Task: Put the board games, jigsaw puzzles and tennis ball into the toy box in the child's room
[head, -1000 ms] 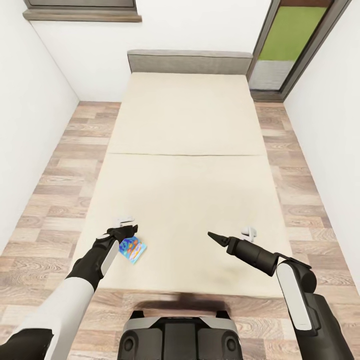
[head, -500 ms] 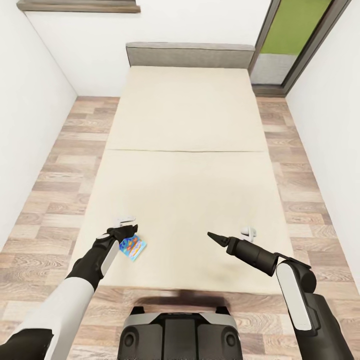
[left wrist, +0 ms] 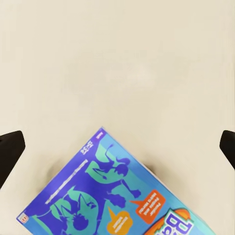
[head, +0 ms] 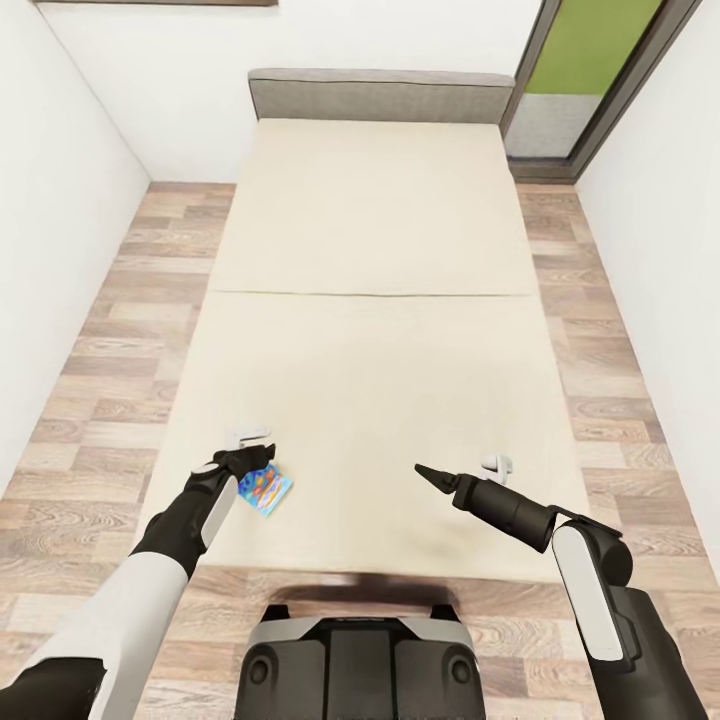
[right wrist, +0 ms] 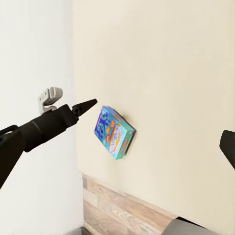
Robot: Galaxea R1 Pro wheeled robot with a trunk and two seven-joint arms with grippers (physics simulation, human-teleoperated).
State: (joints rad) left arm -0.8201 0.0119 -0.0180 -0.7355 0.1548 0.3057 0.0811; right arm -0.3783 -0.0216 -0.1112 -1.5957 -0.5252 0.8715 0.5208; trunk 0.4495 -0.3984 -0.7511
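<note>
A small blue board game (head: 266, 489) lies flat on the beige bed (head: 370, 250), near its foot on the left side. My left gripper (head: 256, 461) hovers just over the box's far-left corner. In the left wrist view its fingertips (left wrist: 11, 149) stand wide apart, open and empty, with the board game (left wrist: 112, 196) below them. The right gripper (head: 422, 470) hangs over bare mattress to the right, open and empty. From the right wrist view the board game (right wrist: 115, 131) shows beside the left gripper (right wrist: 89, 105).
White walls close in on both sides, with strips of wood-plank floor (head: 110, 330) between them and the bed. A grey headboard (head: 380, 95) stands at the far end, and a grey-framed window (head: 585, 70) at the back right. My base (head: 355, 665) is at the bed's foot.
The whole view has shifted, so the headboard sits higher in the picture. The blue board game now lies slightly closer under my left gripper. Both grippers stay open.
</note>
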